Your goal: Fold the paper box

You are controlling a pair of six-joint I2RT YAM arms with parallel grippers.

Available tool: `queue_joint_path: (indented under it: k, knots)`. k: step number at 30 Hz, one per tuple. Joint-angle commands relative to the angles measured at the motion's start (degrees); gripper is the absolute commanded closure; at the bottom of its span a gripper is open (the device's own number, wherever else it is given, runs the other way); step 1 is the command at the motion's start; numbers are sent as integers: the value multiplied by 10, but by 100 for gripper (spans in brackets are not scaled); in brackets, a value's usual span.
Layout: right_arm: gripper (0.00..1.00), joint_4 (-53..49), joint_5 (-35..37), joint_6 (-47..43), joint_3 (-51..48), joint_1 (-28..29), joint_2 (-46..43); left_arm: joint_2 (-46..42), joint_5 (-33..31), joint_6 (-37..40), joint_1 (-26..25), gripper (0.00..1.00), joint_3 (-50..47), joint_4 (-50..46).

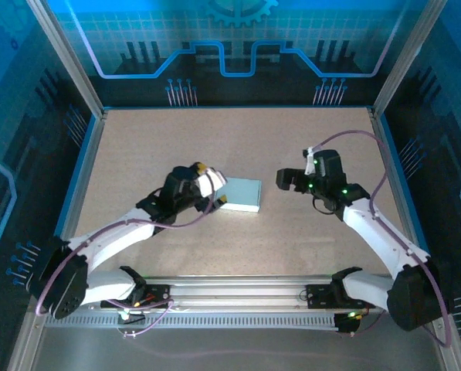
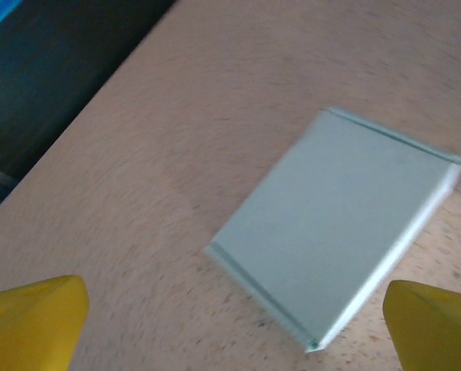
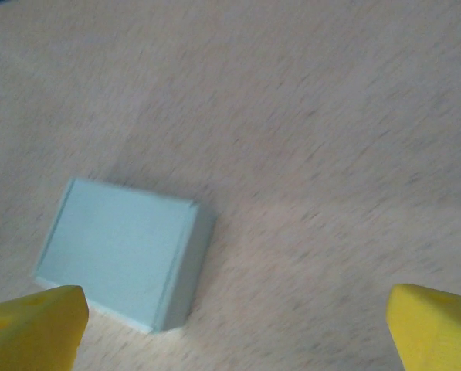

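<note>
The paper box (image 1: pixel 242 195) lies flat on the table (image 1: pixel 215 139) at centre frame, folded shut. I judge it light, thin-walled, crushable and prone to sliding, so I would grip lightly across its short sides. The left jaws and right jaws stand wide apart, empty. Open table surrounds the box.

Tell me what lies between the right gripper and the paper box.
The stretch is bare: between the right gripper and the paper box lies just tabletop, as the top view shows.
</note>
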Motion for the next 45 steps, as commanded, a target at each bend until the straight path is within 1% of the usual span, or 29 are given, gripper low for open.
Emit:
queue_joint_path:
  k: [1, 4, 5, 7, 10, 13, 15, 17, 20, 22, 24, 25, 26, 27, 31, 37, 43, 45]
  knots:
    - [0, 70, 100, -92, -40, -34, -29, -53, -26, -134, 49, 1, -46, 54]
    - [0, 167, 137, -146, -105, -64, -45, -78, -77, -187, 102, 1, -74, 66]
    - [0, 200, 140, -154, -126, -76, -45, -83, -83, -199, 120, 1, -82, 71]
    - [0, 274, 118, -179, -168, -108, -38, -83, -104, -220, 157, 1, -110, 103]
    - [0, 393, 101, -203, -217, -137, -5, -65, -86, -253, 210, 1, -148, 167]
    - [0, 451, 69, -195, -226, -158, 41, -19, -59, -283, 252, 1, -172, 252]
    - [0, 496, 53, -192, -229, -161, 75, 17, -35, -296, 273, 1, -186, 316]
    - [0, 527, 35, -190, -228, -160, 108, 55, -31, -297, 279, 1, -181, 351]
    - [0, 544, 23, -198, -220, -158, 148, 112, -35, -285, 288, 1, -179, 415]
    - [0, 574, 11, -204, -229, -156, 168, 139, -27, -308, 309, 1, -174, 430]
    - [0, 609, 2, -206, -238, -156, 189, 182, -3, -325, 328, 1, -176, 470]
    - [0, 623, 0, -208, -241, -155, 201, 199, 5, -319, 329, 1, -179, 498]
    - [0, 637, 1, -211, -240, -153, 211, 194, 9, -319, 329, 1, -178, 483]
    - [0, 608, 4, -214, -230, -150, 206, 192, 9, -318, 329, 1, -174, 477]
    - [0, 594, 31, -225, -219, -133, 211, 195, 4, -316, 326, 1, -176, 484]
    - [0, 595, 34, -227, -219, -130, 212, 195, 7, -311, 324, 1, -173, 478]
    - [0, 597, 35, -228, -221, -129, 212, 195, 28, -303, 323, 1, -165, 465]
    - [0, 597, 34, -227, -221, -130, 212, 197, 44, -296, 322, 1, -161, 457]
